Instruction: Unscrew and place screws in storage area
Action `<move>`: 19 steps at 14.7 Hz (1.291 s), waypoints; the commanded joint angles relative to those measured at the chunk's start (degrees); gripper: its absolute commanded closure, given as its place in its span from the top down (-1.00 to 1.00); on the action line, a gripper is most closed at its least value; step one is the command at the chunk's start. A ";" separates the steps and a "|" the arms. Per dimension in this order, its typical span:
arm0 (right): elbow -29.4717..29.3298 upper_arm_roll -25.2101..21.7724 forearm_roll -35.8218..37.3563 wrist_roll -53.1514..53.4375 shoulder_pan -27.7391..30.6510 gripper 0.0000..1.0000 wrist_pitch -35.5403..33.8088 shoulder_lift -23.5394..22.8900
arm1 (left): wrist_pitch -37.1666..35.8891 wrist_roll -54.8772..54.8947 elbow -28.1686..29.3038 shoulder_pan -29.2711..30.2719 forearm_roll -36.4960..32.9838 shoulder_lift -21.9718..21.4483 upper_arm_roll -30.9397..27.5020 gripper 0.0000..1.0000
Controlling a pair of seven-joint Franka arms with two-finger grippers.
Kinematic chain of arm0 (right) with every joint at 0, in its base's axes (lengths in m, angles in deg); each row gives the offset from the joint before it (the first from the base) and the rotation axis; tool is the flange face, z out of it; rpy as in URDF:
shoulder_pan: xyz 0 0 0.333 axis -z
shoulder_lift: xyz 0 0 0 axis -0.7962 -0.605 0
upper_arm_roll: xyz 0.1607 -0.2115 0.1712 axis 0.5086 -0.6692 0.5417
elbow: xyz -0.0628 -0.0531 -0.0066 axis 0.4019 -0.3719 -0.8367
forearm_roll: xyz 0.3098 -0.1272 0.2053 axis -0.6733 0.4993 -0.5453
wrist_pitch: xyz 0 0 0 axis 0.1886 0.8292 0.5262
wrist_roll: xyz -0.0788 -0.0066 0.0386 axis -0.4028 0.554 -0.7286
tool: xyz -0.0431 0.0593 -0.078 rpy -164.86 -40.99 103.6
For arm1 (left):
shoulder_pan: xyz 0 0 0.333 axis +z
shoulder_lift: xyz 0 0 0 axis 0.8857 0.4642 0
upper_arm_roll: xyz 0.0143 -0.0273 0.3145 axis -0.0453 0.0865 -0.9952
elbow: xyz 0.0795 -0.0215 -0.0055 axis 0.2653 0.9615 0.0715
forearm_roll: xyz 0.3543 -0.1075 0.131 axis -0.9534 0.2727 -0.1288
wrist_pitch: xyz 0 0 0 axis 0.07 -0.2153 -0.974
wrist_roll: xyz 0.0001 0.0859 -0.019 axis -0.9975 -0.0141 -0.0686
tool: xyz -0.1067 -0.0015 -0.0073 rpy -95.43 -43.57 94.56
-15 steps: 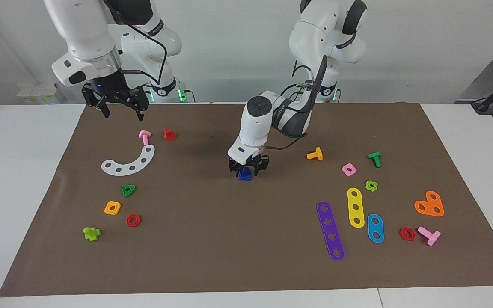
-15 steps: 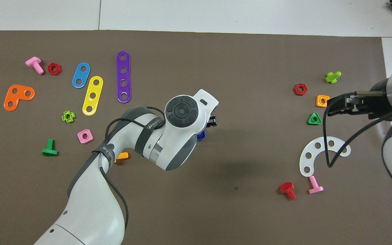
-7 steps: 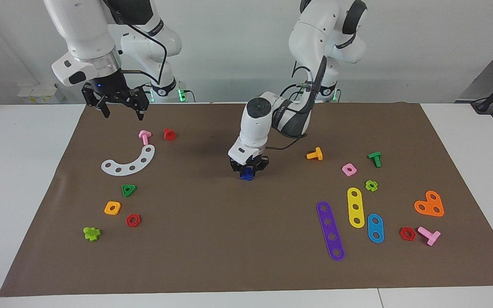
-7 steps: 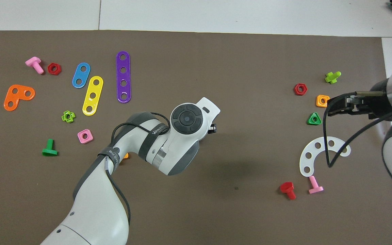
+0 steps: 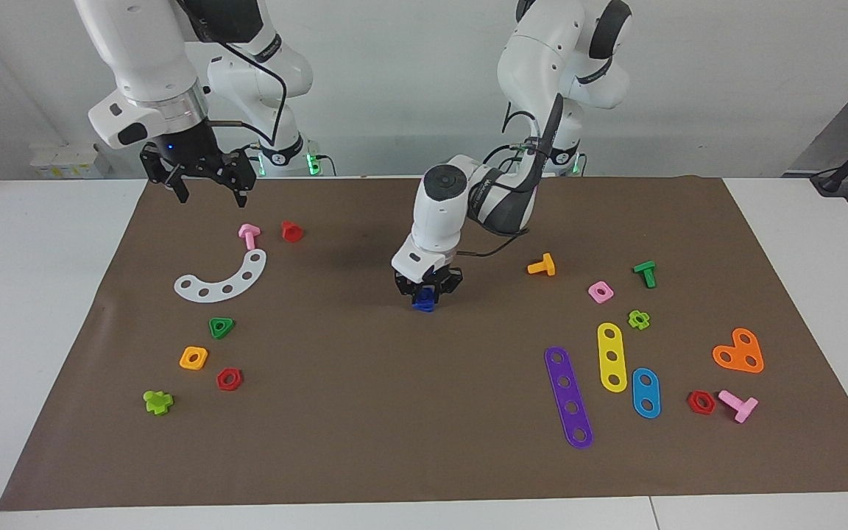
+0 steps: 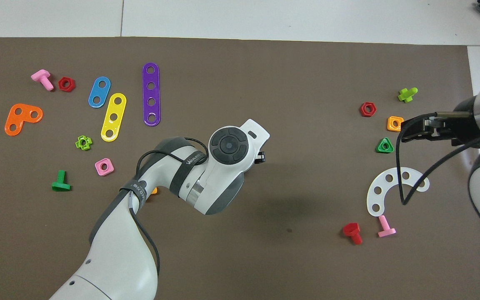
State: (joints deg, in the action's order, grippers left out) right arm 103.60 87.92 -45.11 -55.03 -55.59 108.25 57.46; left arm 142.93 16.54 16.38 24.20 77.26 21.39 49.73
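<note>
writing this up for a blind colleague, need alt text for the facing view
At the middle of a brown mat, the left gripper is down and closed on a dark-blue screw. The right gripper waits open high in the air over one end of the mat. Small coloured plastic pieces lie toward both ends of the mat.

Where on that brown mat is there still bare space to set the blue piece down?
The brown mat is bare between the red hex nut and the purple strip. Both ends are crowded. The left gripper holds the blue screw at mid-mat.
</note>
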 commanded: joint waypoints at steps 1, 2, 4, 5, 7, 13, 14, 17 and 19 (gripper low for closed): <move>1.32 0.32 -0.14 -1.61 0.71 1.00 0.20 1.32 | -10.53 0.10 -8.36 0.51 1.20 1.56 -0.91 -0.72; 1.32 0.23 -0.14 -1.61 0.71 1.00 0.38 1.32 | -12.92 0.19 -10.47 2.00 1.99 1.66 -0.92 -0.72; 2.62 0.32 -0.14 -1.43 0.45 0.99 2.48 1.49 | -14.26 0.71 -11.46 5.51 2.62 0.61 -0.83 -0.72; 4.29 0.32 -0.14 -1.00 0.10 0.99 3.88 2.19 | -14.78 2.19 -11.11 7.79 2.88 -0.44 -0.74 -0.72; 8.59 0.67 -0.23 0.14 -0.95 0.98 8.09 3.51 | -16.10 9.03 -10.06 11.49 3.23 -1.68 -0.74 -0.72; 15.90 0.67 -0.23 10.14 -11.48 0.98 20.58 0.72 | -6.30 30.75 4.85 22.21 3.23 -6.15 -1.00 -0.72; 16.60 0.67 -0.14 12.87 -13.42 0.98 22.86 -0.95 | -3.57 32.69 8.19 23.01 3.23 -7.04 -1.01 -0.72; 17.22 0.67 0.03 19.73 -18.70 0.98 29.89 -6.48 | -2.04 36.39 14.19 24.33 2.70 -9.15 -1.18 -0.71; 17.14 0.67 0.12 22.64 -20.64 0.97 33.76 -9.74 | -1.87 36.49 16.04 24.42 2.70 -9.94 -1.18 -0.69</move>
State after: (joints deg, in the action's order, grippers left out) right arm 120.90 88.76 -45.16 -34.91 -75.28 138.82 50.52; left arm 139.30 51.55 27.29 48.22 79.29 15.43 48.45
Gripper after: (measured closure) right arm 0.009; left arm 0.529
